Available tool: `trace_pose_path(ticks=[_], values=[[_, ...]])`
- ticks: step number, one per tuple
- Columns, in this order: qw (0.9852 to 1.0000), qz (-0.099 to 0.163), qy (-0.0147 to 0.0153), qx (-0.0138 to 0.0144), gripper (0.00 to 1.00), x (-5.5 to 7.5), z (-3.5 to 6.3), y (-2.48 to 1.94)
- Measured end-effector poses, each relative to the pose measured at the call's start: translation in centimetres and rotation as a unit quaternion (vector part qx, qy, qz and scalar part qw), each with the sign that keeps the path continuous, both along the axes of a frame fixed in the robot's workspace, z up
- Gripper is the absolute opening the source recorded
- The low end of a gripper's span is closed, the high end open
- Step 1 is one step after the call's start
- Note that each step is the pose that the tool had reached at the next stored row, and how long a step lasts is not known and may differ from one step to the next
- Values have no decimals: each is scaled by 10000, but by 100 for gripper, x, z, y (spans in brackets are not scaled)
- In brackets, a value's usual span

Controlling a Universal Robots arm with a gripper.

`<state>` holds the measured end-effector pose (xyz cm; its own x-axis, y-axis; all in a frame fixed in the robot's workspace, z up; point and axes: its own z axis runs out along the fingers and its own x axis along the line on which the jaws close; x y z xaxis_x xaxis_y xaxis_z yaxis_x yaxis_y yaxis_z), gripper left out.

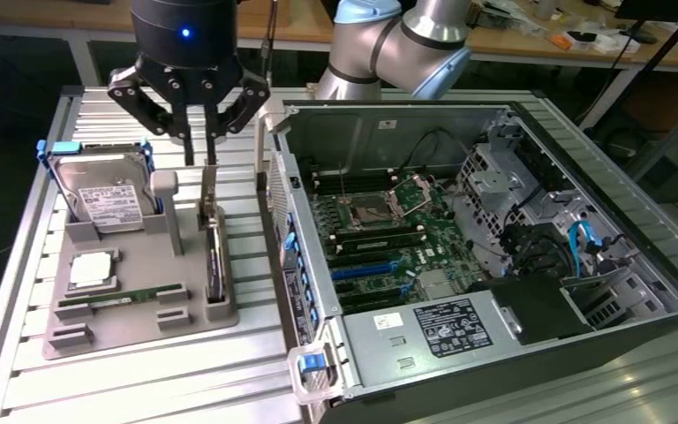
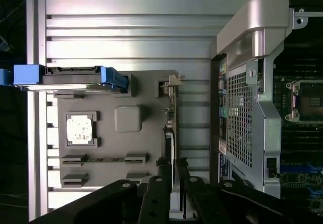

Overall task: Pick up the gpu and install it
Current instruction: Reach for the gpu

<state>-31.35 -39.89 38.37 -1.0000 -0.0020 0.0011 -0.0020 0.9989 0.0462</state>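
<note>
The gpu [image 1: 213, 243] is a thin dark card standing on edge in the grey holder tray [image 1: 139, 334], with its metal bracket end toward the far side. My gripper [image 1: 198, 146] hangs just above that far end, its fingers pointing down and slightly apart with nothing gripped between them. From the wrist camera the gpu [image 2: 169, 133] shows as a narrow dark edge running up to the bracket. The two black fingertips of the gripper [image 2: 171, 167] stand on either side of its line.
The open computer case [image 1: 621, 203] lies at the exterior view's right, with blue slots [image 1: 369, 269] on its motherboard. The tray also holds a hard drive [image 1: 103, 196], a processor [image 1: 92, 269] and a green memory stick [image 1: 121, 296]. The case wall [image 2: 252, 108] stands close beside the tray [image 2: 131, 148].
</note>
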Motion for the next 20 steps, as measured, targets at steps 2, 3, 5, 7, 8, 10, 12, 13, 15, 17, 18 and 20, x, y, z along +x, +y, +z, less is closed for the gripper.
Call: trace_pose_path(ticks=[2, 3, 5, 7, 8, 10, 12, 13, 15, 17, 18, 20], values=[[10000, 0, 0, 0, 36, -1, 0, 0], [10000, 0, 0, 0, 42, -1, 0, 0], [10000, 0, -1, 0, 47, -5, -10, -4], [10000, 0, 5, 0, 54, -8, -44, -8], [10000, 0, 9, 0, 54, -8, -64, -16], [10000, 0, 18, -1, 54, -9, -99, -47], [10000, 0, 21, 0, 54, -8, -135, -87], [10000, 0, 24, 0, 54, -8, -158, -114], [10000, 0, 27, 0, 54, -8, -204, -158], [10000, 0, 31, 0, 54, -7, -240, -192], [10000, 0, 32, 0, 54, -6, -258, -208], [10000, 0, 35, 1, 54, -6, -295, -231]])
